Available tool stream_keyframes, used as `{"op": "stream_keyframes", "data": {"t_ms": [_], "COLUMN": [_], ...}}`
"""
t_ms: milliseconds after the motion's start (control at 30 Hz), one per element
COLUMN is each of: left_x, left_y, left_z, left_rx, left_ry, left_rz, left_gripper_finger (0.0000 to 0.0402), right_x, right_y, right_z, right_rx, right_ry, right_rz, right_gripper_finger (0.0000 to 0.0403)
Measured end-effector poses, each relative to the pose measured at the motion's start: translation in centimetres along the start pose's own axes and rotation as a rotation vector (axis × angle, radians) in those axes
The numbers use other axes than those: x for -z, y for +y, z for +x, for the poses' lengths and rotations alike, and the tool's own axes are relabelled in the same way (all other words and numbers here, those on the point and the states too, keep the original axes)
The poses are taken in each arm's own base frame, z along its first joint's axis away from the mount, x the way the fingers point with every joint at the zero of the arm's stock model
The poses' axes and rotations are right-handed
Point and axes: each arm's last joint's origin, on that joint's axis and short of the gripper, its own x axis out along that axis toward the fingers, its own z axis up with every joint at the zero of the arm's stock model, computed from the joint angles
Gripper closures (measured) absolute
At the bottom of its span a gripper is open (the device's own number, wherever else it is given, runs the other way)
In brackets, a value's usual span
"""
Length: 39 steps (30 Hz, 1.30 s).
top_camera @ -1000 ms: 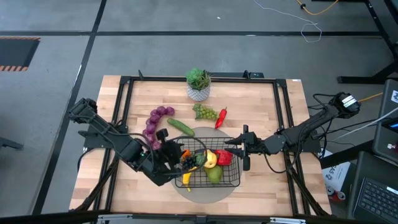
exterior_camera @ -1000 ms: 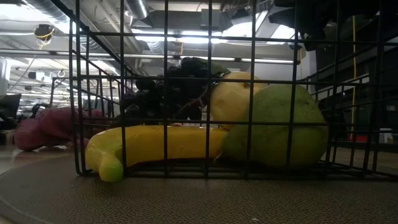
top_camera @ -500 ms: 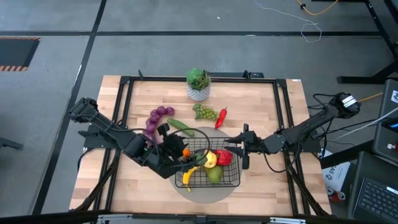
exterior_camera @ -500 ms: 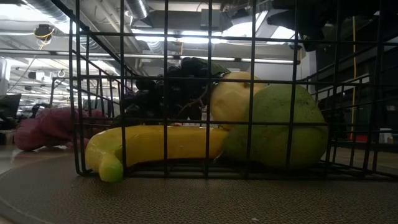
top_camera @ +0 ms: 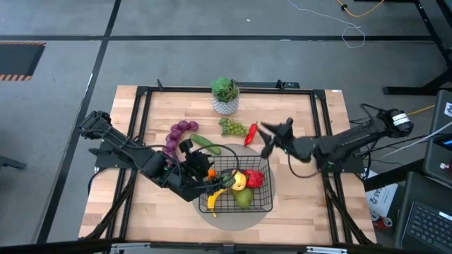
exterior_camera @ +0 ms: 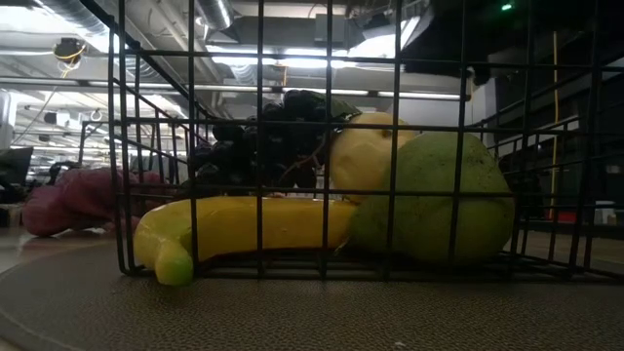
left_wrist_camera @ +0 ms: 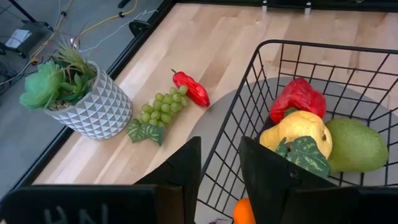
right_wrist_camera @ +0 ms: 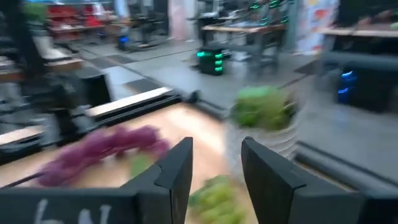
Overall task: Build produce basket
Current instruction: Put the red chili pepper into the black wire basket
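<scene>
The basket sits near the tabletop's front edge, already holding a banana and pear. The left gripper has its parted fingers well above the basket's left side. The right gripper, fingers apart and empty, hovers near the red pepper toward the back edge.

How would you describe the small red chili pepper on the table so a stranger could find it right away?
Start at the white patterned pot with the green plant at the wooden table's far edge. Nearer you lies a bunch of green grapes; the slim red chili pepper lies beside it, outside the black wire basket, narrower than the red pepper in it.
</scene>
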Motion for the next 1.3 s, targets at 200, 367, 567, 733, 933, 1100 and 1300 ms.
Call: {"op": "stream_keyframes", "data": {"t_ms": [200, 367, 567, 733, 933, 1100, 1300], "left_x": [-0.2, -0.2, -0.2, -0.3, -0.3, -0.2, -0.2], "left_y": [0.3, 0.5, 0.5, 0.6, 0.6, 0.6, 0.6], "left_z": [0.4, 0.6, 0.6, 0.7, 0.7, 0.7, 0.7], "left_rx": [-0.013, -0.021, -0.021, -0.026, -0.027, -0.027, -0.027], "left_ry": [0.003, 0.004, 0.005, 0.007, 0.007, 0.010, 0.013], "left_rz": [-0.007, -0.011, -0.009, -0.009, -0.009, -0.006, -0.003], "left_gripper_finger": [0.0296, 0.0296, 0.0296, 0.0296, 0.0296, 0.0296, 0.0296], "right_x": [-2.0, -1.2, 1.3, 2.9, 5.6, 7.6, 9.2], "right_y": [-3.8, -8.4, -12.0, -12.6, -12.4, -12.5, -12.6], "right_z": [4.1, 6.3, 7.9, 9.4, 11.3, 12.3, 12.8], "right_rx": [0.159, 0.151, 0.154, 0.137, 0.102, 0.119, 0.142], "right_ry": [0.131, 0.448, 0.621, 0.680, 0.742, 0.779, 0.825], "right_rz": [-0.082, 0.128, 0.265, 0.332, 0.342, 0.338, 0.341], "right_gripper_finger": [0.0265, 0.0265, 0.0265, 0.0265, 0.0265, 0.0265, 0.0265]}}
